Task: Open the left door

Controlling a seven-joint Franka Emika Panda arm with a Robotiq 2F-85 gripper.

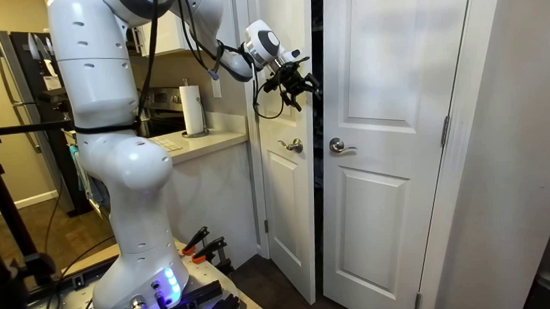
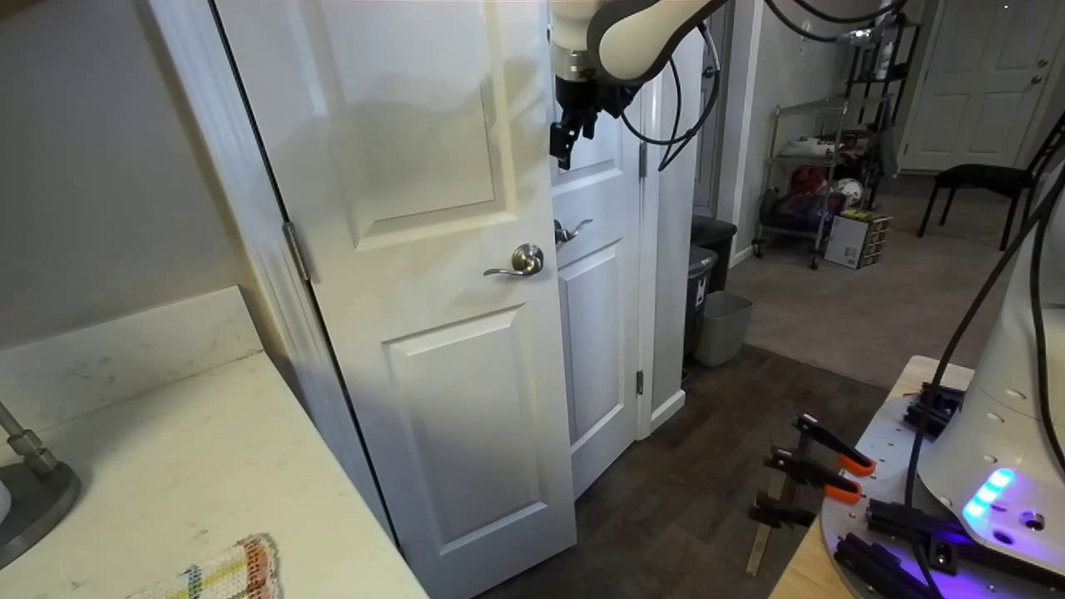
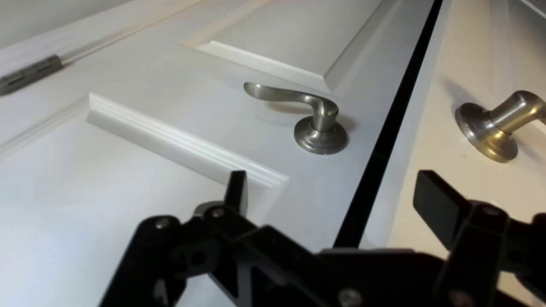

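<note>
- Find the left door [image 1: 282,177] ajar, beside the matching right leaf [image 1: 387,148], with its free edge [image 1: 311,171] exposed at a dark gap [image 1: 318,180].
- Note the tool [image 3: 335,189] spread wide, gripping nothing, above the lever [image 2: 526,259].
- Expect something rigid, fairly light, slick-painted, free-swinging.
- Hook the free edge from inside the gap; skip the lever, probably slippery and needless here.

shows, in an exterior view, a yellow-toned wall [image 1: 11,15] with white skirting [image 1: 19,204], a fridge [image 1: 49,152] near it, and a paper-towel roll [image 1: 191,109] upright on the pale bench [image 1: 226,139]. has, in an exterior view, dark flooring [image 2: 691,457] up to carpet [image 2: 832,316], a grey bin [image 2: 722,329] near that edge, and farther back a loaded wire rack [image 2: 814,107], a black chair [image 2: 986,179] and a white door [image 2: 957,91].
</note>
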